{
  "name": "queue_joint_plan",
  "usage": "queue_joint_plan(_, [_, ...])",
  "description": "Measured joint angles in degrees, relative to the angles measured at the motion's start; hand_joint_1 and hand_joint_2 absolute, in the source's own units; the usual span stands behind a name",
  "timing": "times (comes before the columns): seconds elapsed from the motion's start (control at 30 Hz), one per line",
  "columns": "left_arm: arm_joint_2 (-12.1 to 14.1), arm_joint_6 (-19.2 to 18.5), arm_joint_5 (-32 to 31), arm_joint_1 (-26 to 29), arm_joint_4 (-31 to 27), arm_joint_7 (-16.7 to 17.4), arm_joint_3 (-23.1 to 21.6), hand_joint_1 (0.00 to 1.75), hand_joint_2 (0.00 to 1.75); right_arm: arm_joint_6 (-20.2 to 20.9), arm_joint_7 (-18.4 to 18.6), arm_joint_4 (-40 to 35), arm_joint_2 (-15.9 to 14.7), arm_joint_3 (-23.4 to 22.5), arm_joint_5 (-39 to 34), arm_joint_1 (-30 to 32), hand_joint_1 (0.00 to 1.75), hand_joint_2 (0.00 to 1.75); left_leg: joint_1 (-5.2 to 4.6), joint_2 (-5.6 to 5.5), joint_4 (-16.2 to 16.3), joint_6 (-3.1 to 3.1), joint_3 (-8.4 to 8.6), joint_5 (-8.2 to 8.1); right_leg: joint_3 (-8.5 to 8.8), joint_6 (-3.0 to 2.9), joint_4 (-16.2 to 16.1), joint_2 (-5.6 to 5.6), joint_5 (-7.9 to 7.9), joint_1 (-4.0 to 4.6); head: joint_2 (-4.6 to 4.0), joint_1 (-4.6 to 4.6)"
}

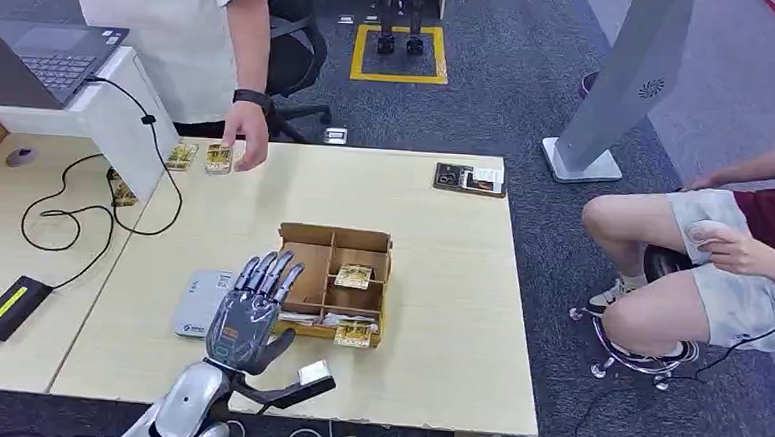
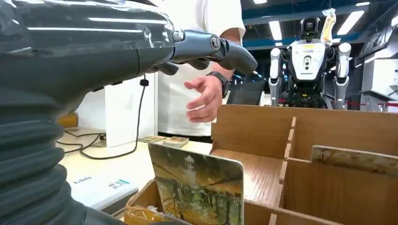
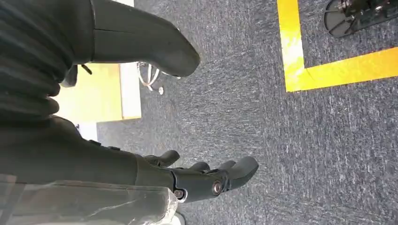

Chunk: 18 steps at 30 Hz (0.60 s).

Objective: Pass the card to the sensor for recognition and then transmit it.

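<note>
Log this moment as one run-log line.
left hand: open, over box's left edge | right hand: empty, over floor | cards: in box | sensor: untouched | person's hand: by table cards

The table [image 1: 432, 251] is pale wood; the box [image 1: 314, 237] is brown. The cards [image 1: 354, 275] are yellow-gold with a painted landscape. The sensor [image 1: 199, 302] is light grey. The left hand [image 1: 248, 311] is dark grey, its arm silver. The carpet [image 3: 305, 150] is speckled grey with a yellow stripe [image 3: 300, 61].
</note>
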Motion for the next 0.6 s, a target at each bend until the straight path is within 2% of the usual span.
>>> queue_joint_plan(0.23, [-0.39, 0.04, 0.00, 0.44, -0.31, 0.24, 0.70, 0.00, 1.75, 0.02, 0.00, -0.50, 0.33, -0.09, 0.00, 0.02, 0.00, 1.75, 0.00, 0.00, 0.00, 0.00, 0.00, 0.00, -0.01, 0.00, 0.00, 0.00, 0.00, 0.00, 0.00, 0.00])
queue_joint_plan(0.27, [-0.44, 0.04, 0.02, 0.52, -0.42, 0.43, 0.87, 0.73, 1.75, 0.04, 0.00, -0.70, 0.39, -0.13, 0.00, 0.01, 0.00, 1.75, 0.00, 0.00, 0.00, 0.00, 0.00, 0.00, -0.01, 0.00, 0.00, 0.00, 0.00, 0.00, 0.00, 0.02])
queue_joint_plan(0.3, [-0.52, 0.09, 0.00, 0.58, -0.48, 0.63, 0.99, 1.75, 1.75, 0.04, 0.00, -0.85, 0.42, -0.20, 0.00, 0.00, 0.00, 1.75, 0.00, 0.00, 0.00, 0.00, 0.00, 0.00, 0.00, 0.00, 0.00, 0.00, 0.00, 0.00, 0.00, 0.00])
queue_joint_plan(0.6, [-0.68, -0.68, 0.04, 0.65, -0.57, -0.50, 1.40, 1.75, 1.75, 0.70, -0.22, -1.70, 0.74, -0.42, 0.00, 0.01, 0.00, 1.75, 0.00, 0.00, 0.00, 0.00, 0.00, 0.00, 0.00, 0.00, 0.00, -0.01, 0.00, 0.00, 0.00, 0.00])
